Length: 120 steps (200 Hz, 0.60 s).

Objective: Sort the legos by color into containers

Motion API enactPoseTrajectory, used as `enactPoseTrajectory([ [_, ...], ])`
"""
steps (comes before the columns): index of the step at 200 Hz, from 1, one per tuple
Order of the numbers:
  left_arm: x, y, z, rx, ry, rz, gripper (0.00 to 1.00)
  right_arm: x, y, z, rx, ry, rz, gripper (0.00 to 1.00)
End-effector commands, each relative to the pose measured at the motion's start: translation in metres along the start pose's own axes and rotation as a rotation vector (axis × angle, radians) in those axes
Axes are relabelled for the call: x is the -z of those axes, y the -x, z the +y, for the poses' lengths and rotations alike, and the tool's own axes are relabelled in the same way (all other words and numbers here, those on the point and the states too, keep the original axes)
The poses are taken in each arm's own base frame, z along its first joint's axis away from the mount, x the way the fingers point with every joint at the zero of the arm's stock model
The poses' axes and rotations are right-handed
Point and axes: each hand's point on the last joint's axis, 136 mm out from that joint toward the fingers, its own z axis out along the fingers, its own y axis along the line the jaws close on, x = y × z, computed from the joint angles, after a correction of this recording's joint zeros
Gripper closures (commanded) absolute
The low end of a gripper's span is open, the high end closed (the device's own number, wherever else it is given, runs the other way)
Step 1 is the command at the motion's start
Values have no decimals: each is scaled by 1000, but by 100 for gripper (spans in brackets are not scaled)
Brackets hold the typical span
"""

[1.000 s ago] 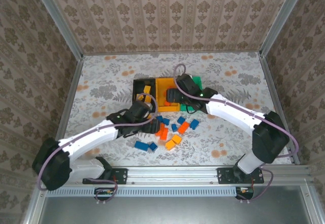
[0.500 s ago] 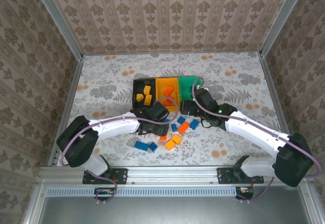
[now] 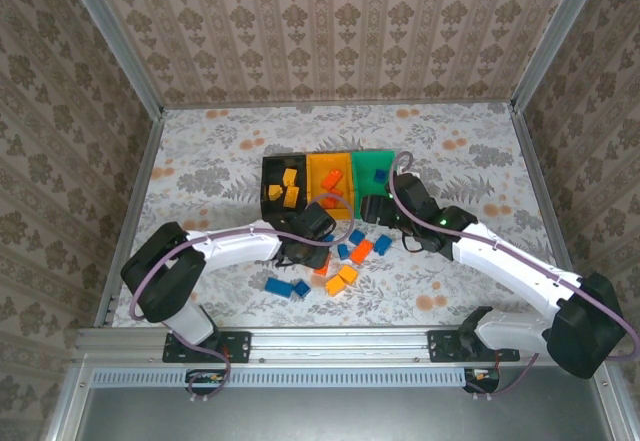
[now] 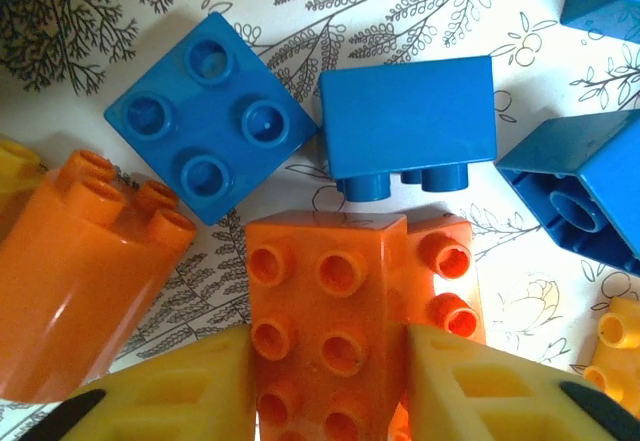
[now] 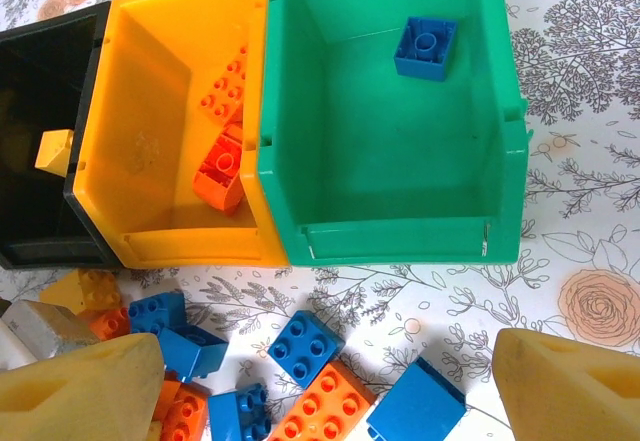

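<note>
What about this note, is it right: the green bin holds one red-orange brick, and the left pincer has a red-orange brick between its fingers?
Not quite. The green bin holds one blue brick, not a red-orange one; the right wrist view shows it. The rest stands: the left pincer has a red-orange brick between its fingers.

no text, label, brand, number or sign can be read in any view. the legos [image 4: 335, 331] show plain studs with no lettering that can be made out, and the containers [image 5: 400, 243] have unmarked walls.
</note>
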Motion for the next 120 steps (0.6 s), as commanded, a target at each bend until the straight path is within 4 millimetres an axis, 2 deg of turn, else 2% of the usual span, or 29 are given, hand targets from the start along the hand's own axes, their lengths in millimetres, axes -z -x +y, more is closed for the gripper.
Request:
enactPoseTrajectory([
  [1,0,-7,3,-2,15,21,65,2,3,-4,-24,-6,-22,13],
  [95,42,8,3,9,3,-69,68,3,3,-7,-44,-6,-22,13],
  [120,63,30,0,-2,0,-128,68,6,2,-10,-54,-7,-28,13],
])
